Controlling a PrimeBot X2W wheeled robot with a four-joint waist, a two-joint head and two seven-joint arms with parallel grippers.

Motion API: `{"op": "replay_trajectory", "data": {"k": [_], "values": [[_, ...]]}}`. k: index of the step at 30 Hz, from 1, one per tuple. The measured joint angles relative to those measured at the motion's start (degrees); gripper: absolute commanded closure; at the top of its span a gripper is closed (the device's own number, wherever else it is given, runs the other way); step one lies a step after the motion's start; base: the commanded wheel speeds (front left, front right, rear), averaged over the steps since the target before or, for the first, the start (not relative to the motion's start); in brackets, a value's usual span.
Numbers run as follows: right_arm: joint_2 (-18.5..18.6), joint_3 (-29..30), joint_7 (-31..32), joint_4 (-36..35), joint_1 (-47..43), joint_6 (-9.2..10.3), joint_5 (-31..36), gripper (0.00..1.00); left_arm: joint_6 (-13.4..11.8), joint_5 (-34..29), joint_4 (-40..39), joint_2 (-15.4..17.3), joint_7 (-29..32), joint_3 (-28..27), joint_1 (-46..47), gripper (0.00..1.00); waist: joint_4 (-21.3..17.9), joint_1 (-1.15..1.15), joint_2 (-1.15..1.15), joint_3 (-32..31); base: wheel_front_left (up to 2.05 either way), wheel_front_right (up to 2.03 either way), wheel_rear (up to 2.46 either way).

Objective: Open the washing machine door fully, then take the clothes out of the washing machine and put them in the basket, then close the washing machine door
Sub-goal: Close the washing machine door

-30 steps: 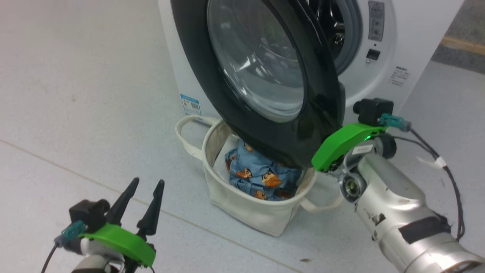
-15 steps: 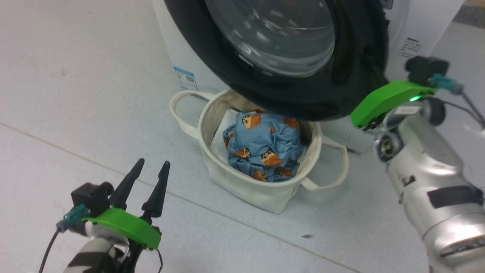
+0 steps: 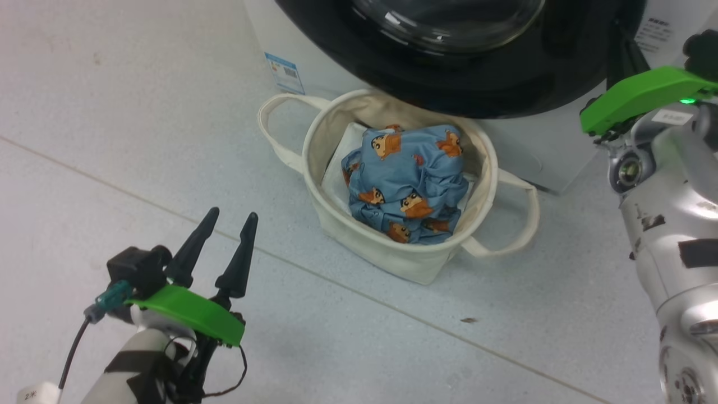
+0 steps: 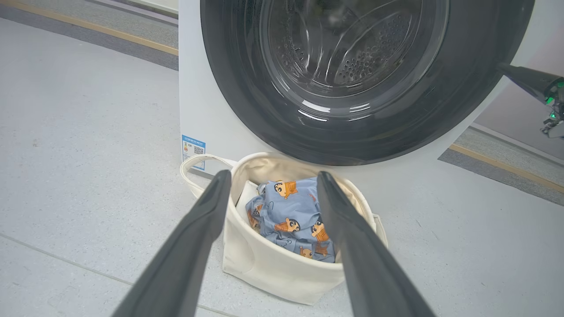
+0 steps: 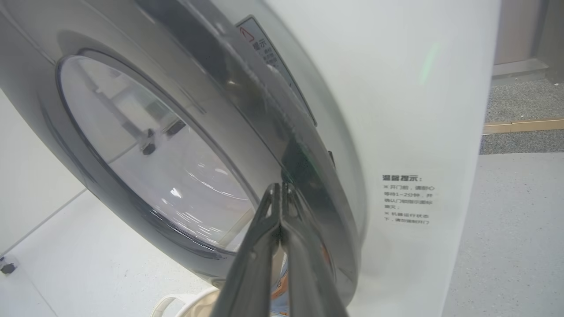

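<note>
The washing machine (image 4: 194,88) stands white behind the basket. Its door (image 3: 505,78), black-rimmed with a glass bowl (image 5: 154,154), lies nearly flat against the front; through the glass the steel drum shows. My right gripper (image 5: 278,187) is shut on nothing, its tips against the door's (image 4: 462,110) right rim. One of its dark fingers (image 4: 524,79) reaches in from the right. The blue clothes (image 3: 409,179) with orange figures lie bunched in the cream basket (image 3: 392,255). My left gripper (image 3: 233,213) hovers open, high over the floor, left of and before the basket (image 4: 273,268).
A blue label (image 3: 285,72) marks the washer's lower left corner. The basket's handles (image 3: 527,219) loop out at both sides. Grey floor with a thin seam (image 3: 84,168) runs under my left arm. A yellow strip (image 4: 88,26) borders darker ground behind.
The door has swung from half open to nearly against the washer, with my right gripper following its rim. The head camera tilted down. My left gripper barely moved.
</note>
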State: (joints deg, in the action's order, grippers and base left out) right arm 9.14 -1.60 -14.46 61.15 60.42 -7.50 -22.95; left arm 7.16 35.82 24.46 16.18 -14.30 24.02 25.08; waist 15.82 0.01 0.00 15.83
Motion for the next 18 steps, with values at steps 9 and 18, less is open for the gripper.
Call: {"op": "replay_trajectory", "data": {"k": [9, 18], "values": [[-0.2, 6.4, -0.1, 0.3, 2.7, -0.10, 4.1, 1.00, 0.0, -0.4, -0.4, -0.9, 0.0, 0.0, 1.7, 0.00, 1.3, 0.00, 0.00, 3.3, 0.00, 0.00, 0.00], [-1.8, 9.8, 0.2, -3.5, 0.9, -0.18, 7.2, 0.00, 0.0, -0.5, -0.5, -1.3, 0.0, -0.4, 1.9, 0.00, 2.0, 0.00, 0.00, 2.8, 0.00, 0.00, 0.00]]}}
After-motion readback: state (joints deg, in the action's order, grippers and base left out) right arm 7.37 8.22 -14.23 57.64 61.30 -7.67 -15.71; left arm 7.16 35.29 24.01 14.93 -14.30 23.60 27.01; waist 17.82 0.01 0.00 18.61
